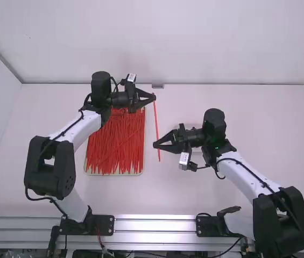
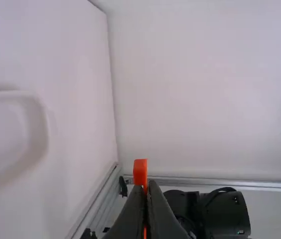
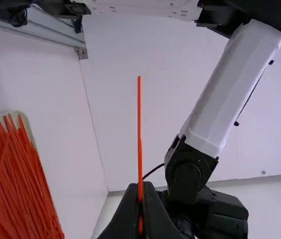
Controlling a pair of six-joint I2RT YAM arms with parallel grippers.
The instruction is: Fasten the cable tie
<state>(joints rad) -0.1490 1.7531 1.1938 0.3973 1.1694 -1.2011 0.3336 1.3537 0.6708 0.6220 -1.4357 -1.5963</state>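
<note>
A single red cable tie (image 1: 156, 126) hangs in the air just right of the tray, running from the far side of the table toward the front. My left gripper (image 1: 153, 98) is shut on its far end; in the left wrist view the tie's square head (image 2: 140, 173) sticks out past the closed fingers (image 2: 152, 209). My right gripper (image 1: 155, 144) is shut on the tie lower down, near its tail. In the right wrist view the strap (image 3: 139, 129) rises straight out from between the closed fingertips (image 3: 150, 209).
A pile of red cable ties (image 1: 117, 140) lies on a flat tan tray (image 1: 114, 173) left of centre, under the left arm. The same pile (image 3: 11, 169) shows in the right wrist view. Open white table lies to the right and front.
</note>
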